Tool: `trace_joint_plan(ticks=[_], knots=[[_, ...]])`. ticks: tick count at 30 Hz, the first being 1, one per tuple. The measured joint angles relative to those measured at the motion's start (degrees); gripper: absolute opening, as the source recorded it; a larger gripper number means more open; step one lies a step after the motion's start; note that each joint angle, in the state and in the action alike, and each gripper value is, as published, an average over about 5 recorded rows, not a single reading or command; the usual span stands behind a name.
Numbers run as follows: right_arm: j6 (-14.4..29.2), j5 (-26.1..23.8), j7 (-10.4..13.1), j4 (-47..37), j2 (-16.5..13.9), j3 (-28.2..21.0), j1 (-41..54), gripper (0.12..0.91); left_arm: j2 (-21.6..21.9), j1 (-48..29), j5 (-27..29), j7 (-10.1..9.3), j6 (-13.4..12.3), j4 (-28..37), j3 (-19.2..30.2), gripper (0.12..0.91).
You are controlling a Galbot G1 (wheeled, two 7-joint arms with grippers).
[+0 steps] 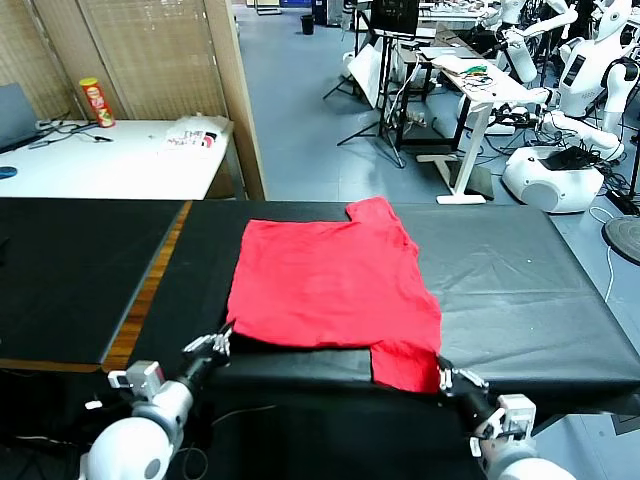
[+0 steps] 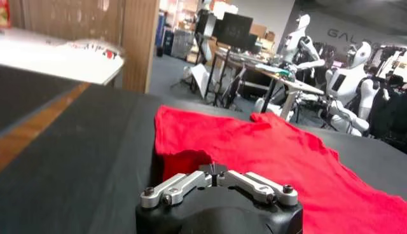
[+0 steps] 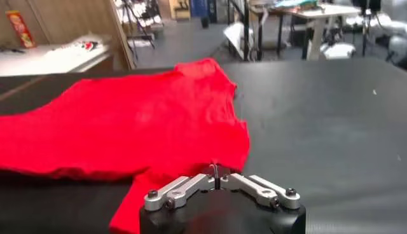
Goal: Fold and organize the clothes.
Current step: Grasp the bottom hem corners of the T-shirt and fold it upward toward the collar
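White rounded forearms, black wrist housings, left claw [image 1: 222,339] and right claw [image 1: 447,378] with silver screwed linkages

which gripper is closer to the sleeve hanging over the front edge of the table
Right. The right gripper, shut, sits at the near sleeve of the red T-shirt. The left gripper, shut, is at the shirt's opposite near corner.

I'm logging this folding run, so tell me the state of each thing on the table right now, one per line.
red T-shirt: spread mostly flat, plain side up, one sleeve hanging over the near table edge.
left tool: shut, at the shirt's near left corner; a grip cannot be told.
right tool: shut, at the hanging sleeve; a grip cannot be told.
black table: covered, shirt lying on it.
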Motion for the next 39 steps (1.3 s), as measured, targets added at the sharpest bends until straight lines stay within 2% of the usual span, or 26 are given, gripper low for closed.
trace_joint_plan(ticks=[10,16,19,22,25,29,32,34,39], knots=[[2.57,-1.73,-0.64,-11.33,1.29,-6.71,11.20,0.122,-1.09,-8.39,6.40,0.17,-1.41,8.88,2.84,0.127],[5.10,-2.89,-1.46,-16.89,2.45,-9.59,16.72,0.122,-1.25,-11.64,7.83,0.22,-1.81,13.48,4.09,0.127],[5.37,-3.32,-1.83,-18.79,2.85,-10.40,18.62,0.146,-1.38,-12.89,8.78,0.37,-2.11,15.31,4.49,0.127],[4.00,-3.18,-2.65,-19.41,2.77,-10.47,19.31,0.263,-1.37,-13.81,9.70,0.61,-2.50,16.74,4.66,0.127],[1.40,-2.04,-3.28,-18.30,1.93,-9.78,18.53,0.427,-1.32,-14.55,9.74,0.54,-2.56,17.62,4.69,0.127],[-2.56,0.17,-2.69,-14.26,0.15,-8.26,15.38,0.645,-1.32,-15.11,9.46,0.39,-2.32,17.88,4.61,0.128],[-4.70,1.18,-1.89,-10.49,-1.12,-6.89,12.11,0.753,-1.10,-14.75,9.35,0.40,-1.91,17.51,4.43,0.265],[-5.54,1.35,-1.61,-8.37,-1.60,-6.02,9.95,0.786,-0.75,-14.21,9.29,0.45,-1.59,17.00,4.26,0.422],[-5.89,1.34,-1.52,-5.56,-1.85,-4.59,5.80,0.798,0.35,-12.49,8.08,0.88,-0.42,15.42,3.72,0.684]])
